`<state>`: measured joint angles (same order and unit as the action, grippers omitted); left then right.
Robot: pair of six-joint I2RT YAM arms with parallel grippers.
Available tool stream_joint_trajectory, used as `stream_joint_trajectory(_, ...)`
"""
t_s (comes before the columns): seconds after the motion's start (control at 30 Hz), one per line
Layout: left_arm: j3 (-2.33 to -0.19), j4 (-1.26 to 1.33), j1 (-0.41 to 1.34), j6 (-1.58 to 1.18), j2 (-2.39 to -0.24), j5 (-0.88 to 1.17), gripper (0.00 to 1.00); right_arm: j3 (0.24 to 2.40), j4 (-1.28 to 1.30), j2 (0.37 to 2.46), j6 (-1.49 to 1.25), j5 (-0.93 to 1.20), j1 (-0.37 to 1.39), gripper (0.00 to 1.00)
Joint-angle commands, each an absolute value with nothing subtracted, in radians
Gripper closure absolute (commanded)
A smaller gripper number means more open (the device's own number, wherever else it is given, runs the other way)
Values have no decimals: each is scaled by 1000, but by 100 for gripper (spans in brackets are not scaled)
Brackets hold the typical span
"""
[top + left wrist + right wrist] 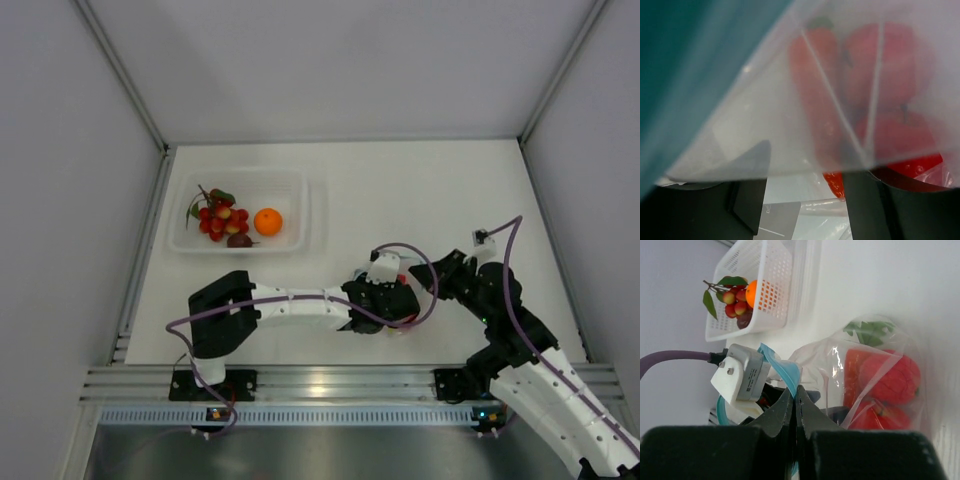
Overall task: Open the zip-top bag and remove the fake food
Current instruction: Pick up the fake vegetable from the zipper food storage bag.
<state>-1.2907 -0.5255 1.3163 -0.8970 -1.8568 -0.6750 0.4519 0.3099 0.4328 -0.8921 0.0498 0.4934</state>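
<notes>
Seen from above, the two arms meet just off the tabletop's middle, toward 4 o'clock. The left arm stretches out toward 3 o'clock and the right arm comes in from 5 o'clock. The zip-top bag (875, 365) lies between them, largely hidden under the wrists in that view. The right wrist view shows it plainly: the right gripper (795, 400) has its fingers pressed together on the bag's lip, and the teal zip strip (782, 369) runs up from between them toward 11 o'clock. The body of the bag bulges out at 2 o'clock from that pinch. Inside it are a carrot (852, 375), its green top pointing to 12 o'clock, and the red round fruits (890, 377) packed just beside it at 3 o'clock. In the left wrist view the bag's film hangs right over the lens, the teal strip filling the 10 o'clock corner. The left gripper (807, 185) sits below it, its two dark fingers standing apart with a clear gap between them. Well away, at 10 o'clock on the tabletop, stands a white basket (240, 172). It holds the berry cluster (220, 218), the orange (267, 221) at its 3 o'clock side, and a small dark piece (238, 240) at 6 o'clock.
</notes>
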Motion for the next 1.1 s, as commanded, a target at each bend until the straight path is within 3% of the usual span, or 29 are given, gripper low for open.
stream_joint_trajectory(0.0,-1321,-531,1310,-946,-1884,-690,37,460,319,431,-854,31,479,100)
stream_joint_trajectory(0.63,-1413,-532,1276,-968,-2102,-640,40,408,258,414,-893,115,477,100)
stream_joint_trajectory(1.07,-1361,-531,1259,-936,-1991,-635,44,397,236,429,-896,121,479,100)
